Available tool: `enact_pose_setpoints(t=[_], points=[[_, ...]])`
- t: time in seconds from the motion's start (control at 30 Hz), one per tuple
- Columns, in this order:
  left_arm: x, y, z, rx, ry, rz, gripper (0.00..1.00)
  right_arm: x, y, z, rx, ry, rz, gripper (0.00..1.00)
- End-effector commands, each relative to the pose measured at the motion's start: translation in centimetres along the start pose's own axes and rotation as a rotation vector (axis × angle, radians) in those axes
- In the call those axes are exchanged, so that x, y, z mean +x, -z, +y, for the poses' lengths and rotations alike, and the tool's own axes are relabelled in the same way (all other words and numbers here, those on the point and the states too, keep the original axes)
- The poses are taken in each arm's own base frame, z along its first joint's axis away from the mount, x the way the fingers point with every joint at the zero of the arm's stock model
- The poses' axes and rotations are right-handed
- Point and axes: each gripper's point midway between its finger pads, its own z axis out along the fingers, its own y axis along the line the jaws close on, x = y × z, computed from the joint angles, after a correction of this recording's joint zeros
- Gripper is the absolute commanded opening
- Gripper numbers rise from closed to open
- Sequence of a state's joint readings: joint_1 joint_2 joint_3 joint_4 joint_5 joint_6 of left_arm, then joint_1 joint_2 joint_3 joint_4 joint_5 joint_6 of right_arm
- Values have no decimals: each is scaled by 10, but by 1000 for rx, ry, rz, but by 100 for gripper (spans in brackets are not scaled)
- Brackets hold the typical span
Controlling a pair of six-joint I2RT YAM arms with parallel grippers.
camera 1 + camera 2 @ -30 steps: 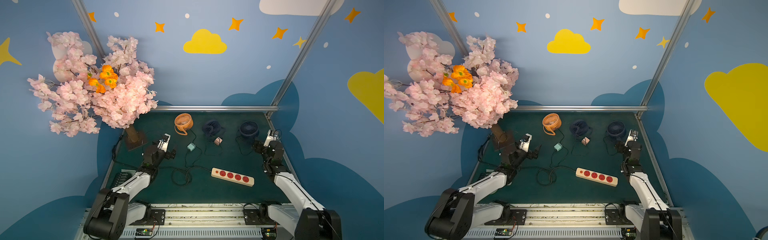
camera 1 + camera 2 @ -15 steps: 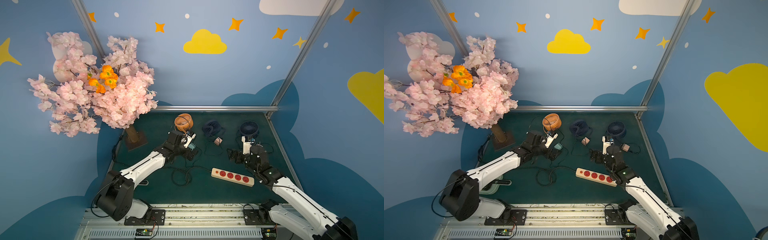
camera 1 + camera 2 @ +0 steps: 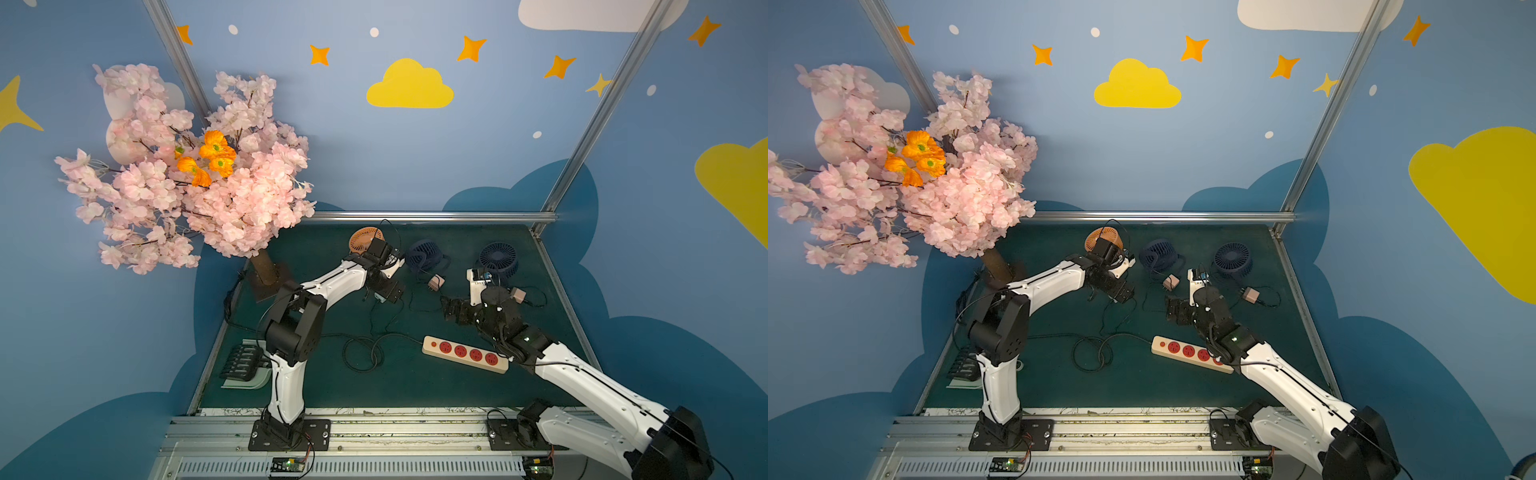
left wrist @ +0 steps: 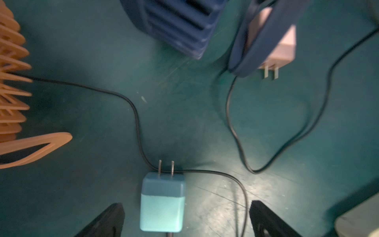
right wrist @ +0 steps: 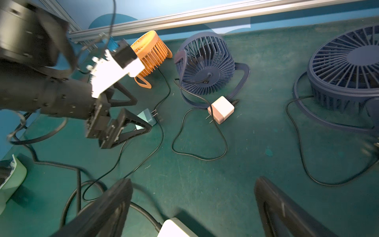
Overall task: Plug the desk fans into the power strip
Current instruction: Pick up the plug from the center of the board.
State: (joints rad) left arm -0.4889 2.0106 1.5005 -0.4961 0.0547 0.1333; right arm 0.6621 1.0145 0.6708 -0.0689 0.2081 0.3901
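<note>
The cream power strip [image 3: 464, 354] with red sockets lies at the front right of the green mat, also in a top view [image 3: 1187, 353]. An orange desk fan [image 3: 362, 239] and two navy fans [image 3: 424, 254] [image 3: 498, 257] stand at the back. The orange fan's teal plug [image 4: 162, 202] lies flat, prongs pointing away from the wrist. My left gripper [image 4: 185, 209] is open and straddles it without touching. A pink plug [image 5: 221, 112] lies by the middle fan. My right gripper [image 5: 192, 182] is open and empty, hovering over the strip's corded end [image 5: 174, 228].
A pink blossom tree [image 3: 187, 187] stands on a brown base [image 3: 268, 274] at the back left. Loops of black cord [image 3: 361, 353] lie left of the strip. A green tray with a black object [image 3: 245, 365] sits at the front left. Another pink plug [image 3: 518, 295] lies far right.
Both arms have swung in from the table's sides toward the middle. The left now sits over the teal plug, the right over the strip's end. Both grippers stay open.
</note>
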Motion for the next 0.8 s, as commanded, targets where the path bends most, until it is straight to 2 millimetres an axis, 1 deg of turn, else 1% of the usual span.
enact_pose_setpoints(t=[0.0, 0.1, 0.17, 0.23, 0.3, 0.4, 0.53, 0.63, 0.7, 0.77], points=[[18, -3, 16, -54, -30, 103, 100, -7, 9, -3, 15, -24, -45, 98], [24, -11, 18, -28, -31, 148, 99, 1, 9, -10, 39, -24, -30, 98], [29, -16, 20, -21, -33, 175, 96, 3, 11, -12, 49, -27, -30, 98], [32, -19, 21, -18, -36, 188, 89, 4, 11, -14, 55, -30, -34, 98], [30, -21, 21, -16, -37, 186, 80, 5, 11, -16, 62, -34, -37, 98], [27, -25, 22, -17, -38, 183, 73, 7, 10, -17, 67, -33, -35, 98], [25, -33, 21, -2, -47, 189, 68, 9, 8, -18, 73, -28, -26, 98], [28, -40, 18, 10, -50, 206, 66, 9, 8, -19, 76, -34, -28, 98], [29, -42, 18, 9, -47, 212, 63, 9, 9, -20, 80, -38, -29, 98], [29, -43, 18, 4, -43, 214, 57, 8, 10, -21, 84, -39, -34, 98]])
